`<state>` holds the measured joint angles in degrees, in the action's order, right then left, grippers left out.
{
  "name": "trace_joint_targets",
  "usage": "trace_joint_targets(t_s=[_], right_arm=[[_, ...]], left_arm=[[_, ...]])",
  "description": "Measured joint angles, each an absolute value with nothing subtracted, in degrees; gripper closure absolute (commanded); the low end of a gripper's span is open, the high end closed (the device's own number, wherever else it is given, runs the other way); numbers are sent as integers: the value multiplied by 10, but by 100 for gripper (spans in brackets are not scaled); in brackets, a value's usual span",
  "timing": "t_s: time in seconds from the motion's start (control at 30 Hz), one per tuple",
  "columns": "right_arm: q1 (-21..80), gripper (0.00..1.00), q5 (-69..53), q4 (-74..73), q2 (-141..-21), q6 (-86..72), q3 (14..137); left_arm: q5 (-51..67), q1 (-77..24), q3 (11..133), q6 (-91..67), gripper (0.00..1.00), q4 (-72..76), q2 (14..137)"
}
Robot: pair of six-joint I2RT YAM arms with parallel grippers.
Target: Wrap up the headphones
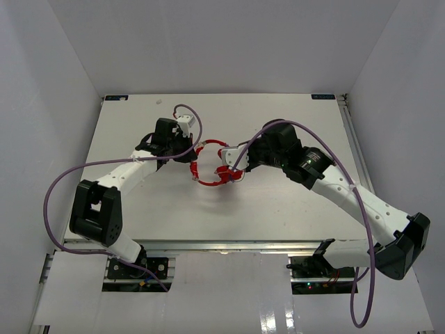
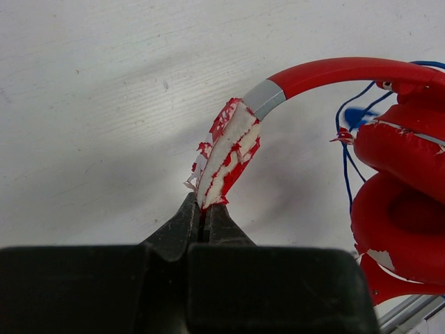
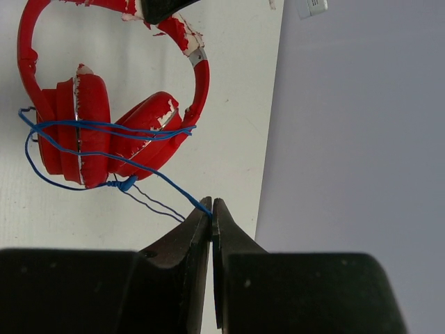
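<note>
1. The headphones are at the middle of the white surface, between the two arms, with one claw at each side of them.
2. The left claw is pressed together on the headband. It pinches the stretch where the red-and-white covering is cracked and peeling, just below a grey collar that joins the smooth red arc.
3. From that grip the headband rises and curves over to the right, down to the two red ear cups. The cups lie folded close against each other, and their padding is chipped, with white showing through.
4. The right claw is pressed together on the thin blue cable, which is caught at the very tips of its fingers.
5. From that pinch the cable runs taut up and to the left, crosses both cups and loops round their far side. At least one turn lies around the pair.
6. In the right wrist view further thin strands of the cable run beside the taut stretch, and that stretch hangs clear of the surface. I cannot tell whether the cups themselves touch it.
7. Thick purple cables arc along both arms, and pale walls enclose the surface on three sides.
</note>
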<state>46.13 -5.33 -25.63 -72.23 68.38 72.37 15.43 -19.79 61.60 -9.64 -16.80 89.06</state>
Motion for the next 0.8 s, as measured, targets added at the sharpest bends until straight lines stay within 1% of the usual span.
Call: trace_joint_targets(t_s=[0.37,0.8], right_arm=[[461,91,-33,-245,-734,690,727],[447,92,4,-213,-768,692,727]], left_arm=[[164,-226,616,-74,100,-169,898],[221,-259,606,-49,100,-167,898]])
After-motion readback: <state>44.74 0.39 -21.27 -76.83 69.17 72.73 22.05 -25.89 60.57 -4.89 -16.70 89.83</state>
